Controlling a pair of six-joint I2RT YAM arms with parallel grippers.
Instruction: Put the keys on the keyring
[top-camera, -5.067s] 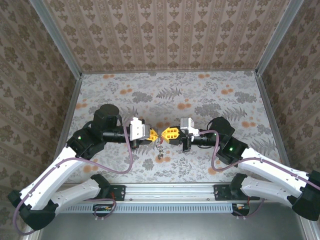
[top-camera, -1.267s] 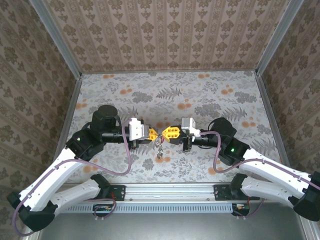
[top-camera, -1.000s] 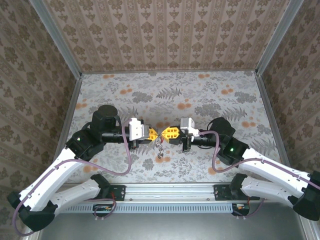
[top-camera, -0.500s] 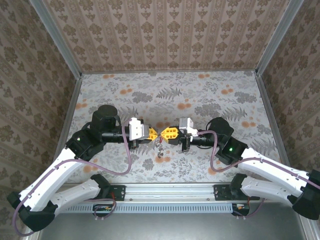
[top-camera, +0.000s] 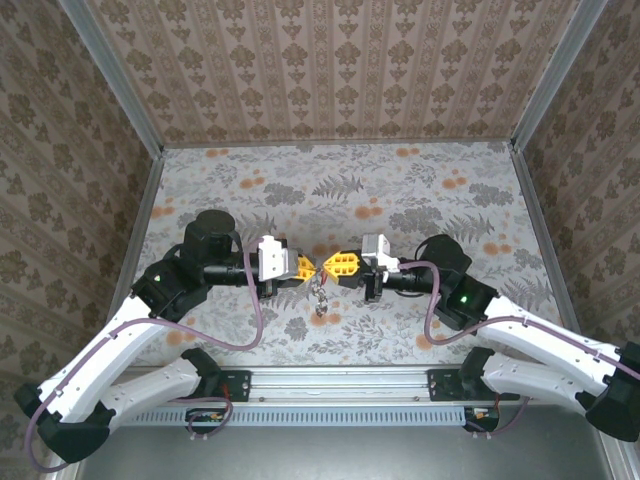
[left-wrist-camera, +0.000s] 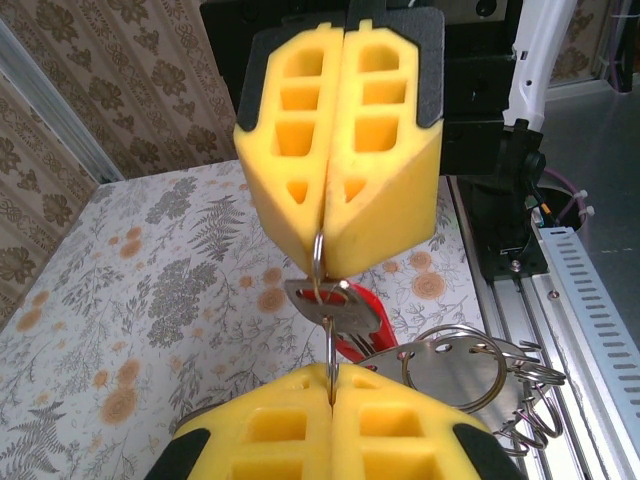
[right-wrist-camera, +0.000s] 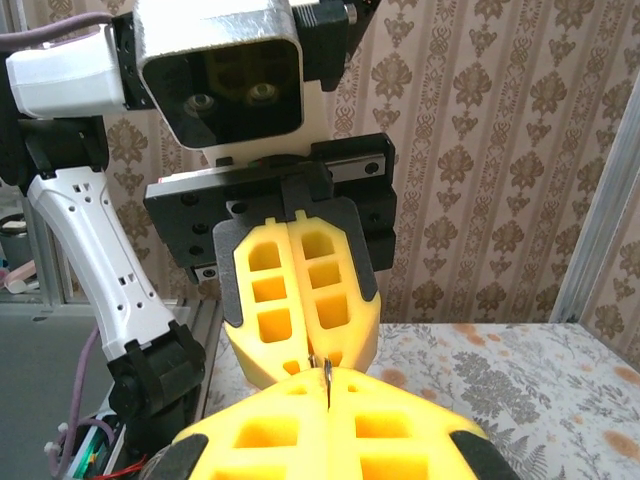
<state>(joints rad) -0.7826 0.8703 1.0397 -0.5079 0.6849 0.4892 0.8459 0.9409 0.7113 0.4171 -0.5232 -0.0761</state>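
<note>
Right now your left gripper (top-camera: 308, 267) and right gripper (top-camera: 332, 266) meet tip to tip above the flowered table (top-camera: 400, 190), both pinching the keyring (left-wrist-camera: 321, 262).
On the left, the yellow fingers are pressed together on the thin ring, which crosses the small gap edge-on. In that gap the keys (left-wrist-camera: 340, 308), silver with a red piece behind, hang against the ring; you cannot tell whether they are threaded on. Loose silvery rings (left-wrist-camera: 455, 365) dangle just beside them. On the right, closed fingers clamp the ring's other side.
</note>
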